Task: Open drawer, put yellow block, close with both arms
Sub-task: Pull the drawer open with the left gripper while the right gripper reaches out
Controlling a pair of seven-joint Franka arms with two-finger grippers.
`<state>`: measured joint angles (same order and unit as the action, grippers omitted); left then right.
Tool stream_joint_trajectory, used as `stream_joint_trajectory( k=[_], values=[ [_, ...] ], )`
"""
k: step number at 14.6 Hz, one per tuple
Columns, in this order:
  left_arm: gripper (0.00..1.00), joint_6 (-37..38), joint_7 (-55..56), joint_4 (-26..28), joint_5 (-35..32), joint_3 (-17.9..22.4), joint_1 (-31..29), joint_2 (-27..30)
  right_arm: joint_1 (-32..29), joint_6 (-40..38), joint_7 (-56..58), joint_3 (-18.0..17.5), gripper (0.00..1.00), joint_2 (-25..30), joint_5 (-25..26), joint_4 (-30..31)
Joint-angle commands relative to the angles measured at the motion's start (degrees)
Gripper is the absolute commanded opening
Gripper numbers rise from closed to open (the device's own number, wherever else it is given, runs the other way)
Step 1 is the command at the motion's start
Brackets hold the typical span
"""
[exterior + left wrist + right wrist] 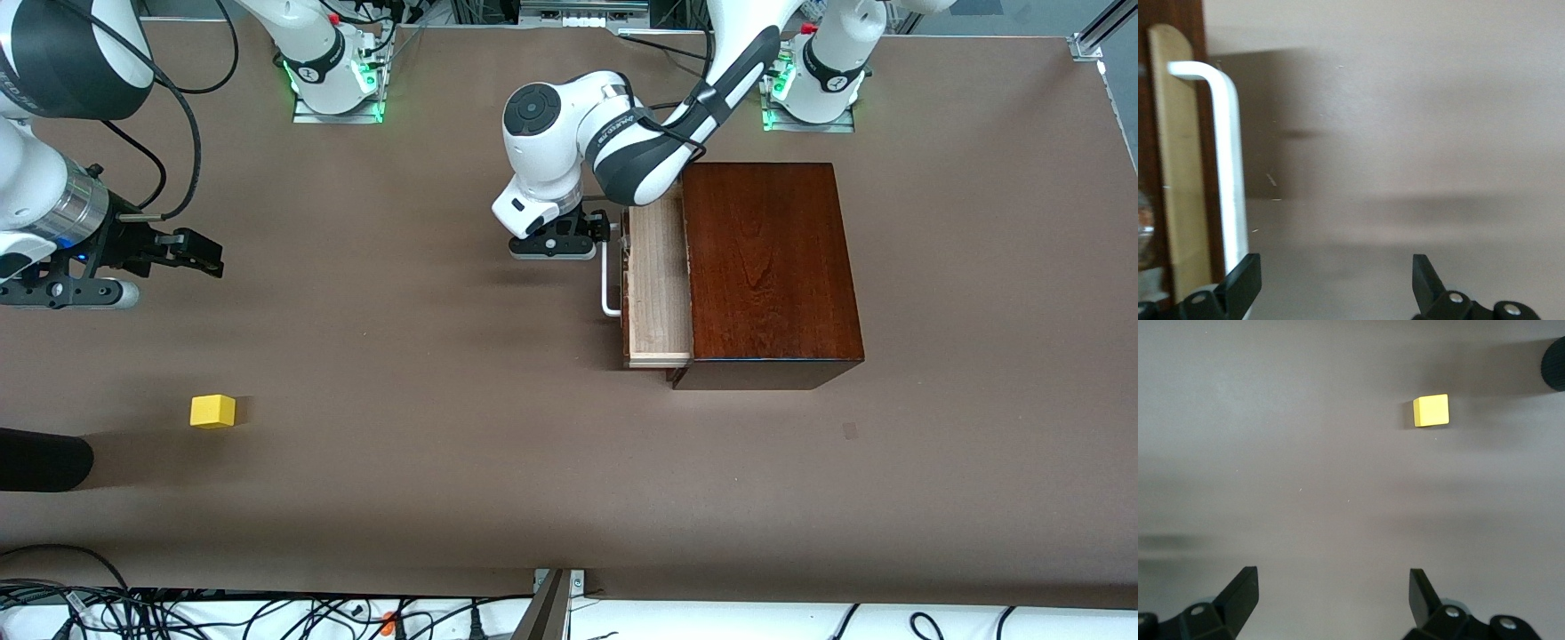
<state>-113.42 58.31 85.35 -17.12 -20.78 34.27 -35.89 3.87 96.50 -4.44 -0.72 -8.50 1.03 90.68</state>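
The drawer (658, 293) stands partly pulled out of the dark mahogany box (769, 267), its pale-wood tray showing. Its white loop handle (608, 284) faces the right arm's end of the table. My left gripper (569, 236) is open and empty just beside the handle's end. In the left wrist view one finger (1245, 283) sits next to the handle (1228, 160), and the gripper (1336, 270) is around nothing. The yellow block (212, 412) lies on the table toward the right arm's end. My right gripper (191, 252) is open and empty above the table; its wrist view (1333, 587) shows the block (1431, 411) ahead.
A black cylindrical object (40, 460) lies at the table edge near the block, also in the right wrist view (1555, 363). Cables run along the table edge nearest the front camera. The arm bases (333, 80) stand along the table's edge farthest from that camera.
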Motion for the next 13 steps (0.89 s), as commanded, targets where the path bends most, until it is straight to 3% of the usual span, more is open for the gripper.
stream_joint_trajectory(
  k=[1, 4, 7, 9, 13],
  values=[
    [1.00, 4.9, -3.3, -2.6, -0.6, 0.6, 0.0, -0.5, 0.1, -0.3, -0.2, 0.0, 1.00, 0.4, 1.0, -0.4],
    [1.00, 4.9, -2.8, -1.7, -4.8, 0.5, 0.4, -1.2, -0.4, 0.0, 0.0, 1.0, 1.00, 0.3, 1.2, -0.5],
    [1.00, 4.6, -2.1, -1.7, -4.9, 0.4, 0.6, -2.7, -0.4, 4.7, 1.0, 6.4, 1.00, 0.1, 0.8, -1.5],
    [1.00, 4.4, -1.1, -1.8, -4.9, 0.3, 1.3, -2.8, -0.4, 5.3, 2.7, 6.6, 1.00, -1.9, 1.2, -5.8],
    [1.00, 4.1, 0.4, -2.7, -3.6, -0.1, 2.0, -3.5, -0.9, -3.1, 7.7, 7.0, 1.00, -9.7, 1.2, -20.0]
  ],
)
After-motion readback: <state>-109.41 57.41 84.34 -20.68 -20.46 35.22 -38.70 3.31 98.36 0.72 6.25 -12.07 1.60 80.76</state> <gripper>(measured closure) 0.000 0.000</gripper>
